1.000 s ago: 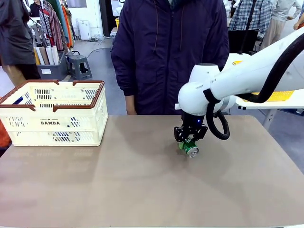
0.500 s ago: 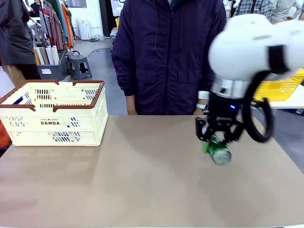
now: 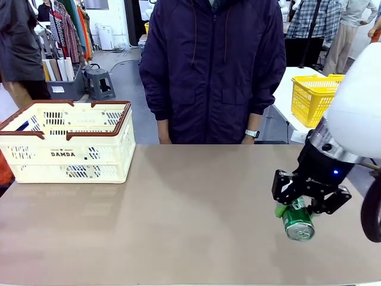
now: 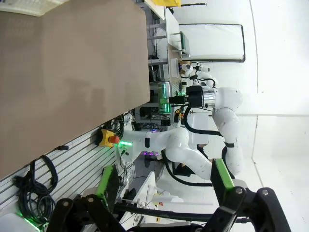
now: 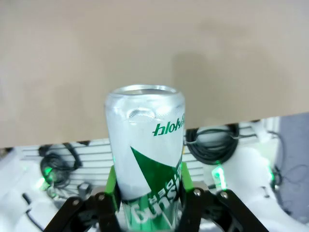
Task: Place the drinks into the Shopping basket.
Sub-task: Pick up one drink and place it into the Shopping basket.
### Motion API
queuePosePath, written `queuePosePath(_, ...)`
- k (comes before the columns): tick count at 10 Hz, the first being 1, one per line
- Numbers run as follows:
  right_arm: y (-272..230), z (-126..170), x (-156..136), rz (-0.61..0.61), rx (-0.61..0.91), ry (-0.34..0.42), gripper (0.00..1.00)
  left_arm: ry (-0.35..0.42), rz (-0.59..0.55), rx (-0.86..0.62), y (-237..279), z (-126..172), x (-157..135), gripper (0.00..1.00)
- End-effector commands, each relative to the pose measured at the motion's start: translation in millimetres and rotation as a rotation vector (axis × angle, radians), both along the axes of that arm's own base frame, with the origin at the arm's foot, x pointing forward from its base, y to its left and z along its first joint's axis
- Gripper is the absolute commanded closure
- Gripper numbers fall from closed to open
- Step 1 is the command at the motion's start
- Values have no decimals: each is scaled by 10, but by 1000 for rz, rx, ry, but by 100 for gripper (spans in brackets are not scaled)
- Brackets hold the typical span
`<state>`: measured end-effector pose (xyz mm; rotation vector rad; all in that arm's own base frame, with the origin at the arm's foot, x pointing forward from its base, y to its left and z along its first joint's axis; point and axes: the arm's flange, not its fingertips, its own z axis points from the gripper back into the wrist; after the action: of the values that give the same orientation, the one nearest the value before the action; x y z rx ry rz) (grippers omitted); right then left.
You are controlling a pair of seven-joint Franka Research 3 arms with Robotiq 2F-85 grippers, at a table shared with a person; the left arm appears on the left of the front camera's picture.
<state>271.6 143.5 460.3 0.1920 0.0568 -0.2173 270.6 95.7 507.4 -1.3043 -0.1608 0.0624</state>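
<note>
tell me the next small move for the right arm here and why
Probably carry the green can left across the table toward the Shopping basket. The right hand is shut on the can, lifted near the table's right edge, while the basket sits at the far left, open-topped.

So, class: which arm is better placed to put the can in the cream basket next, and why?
The right. Its gripper is already shut on the green can, lifted off the table, though the Shopping basket sits far left. The left gripper is open and empty.
</note>
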Motion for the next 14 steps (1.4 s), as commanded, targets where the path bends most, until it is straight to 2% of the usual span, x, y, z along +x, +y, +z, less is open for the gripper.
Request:
queuePosePath(1,90,94,186,42,-18,35,100,-6,-5,-3,6,19,-13,0)
queuePosePath(3,90,94,186,42,-18,35,100,-6,-5,-3,6,19,-13,0)
queuePosePath(4,96,-21,104,19,-9,30,100,-6,-5,-3,6,19,-13,0)
queuePosePath(6,1004,41,1,16,-59,-121,100,-6,-5,-3,6,19,-13,0)
queuePosePath(7,1520,5,-43,46,-65,-152,100,-6,-5,-3,6,19,-13,0)
queuePosePath(9,2393,-221,6,108,-42,-151,100,-6,-5,-3,6,19,-13,0)
queuePosePath(10,2782,-351,100,143,19,-140,100,-6,-5,-3,6,19,-13,0)
queuePosePath(11,3077,-509,206,165,54,-141,100,-6,-5,-3,6,19,-13,0)
queuePosePath(13,3537,-872,419,181,49,-209,100,-6,-5,-3,6,19,-13,0)
queuePosePath(14,3683,-1083,551,226,57,-167,100,-6,-5,-3,6,19,-13,0)
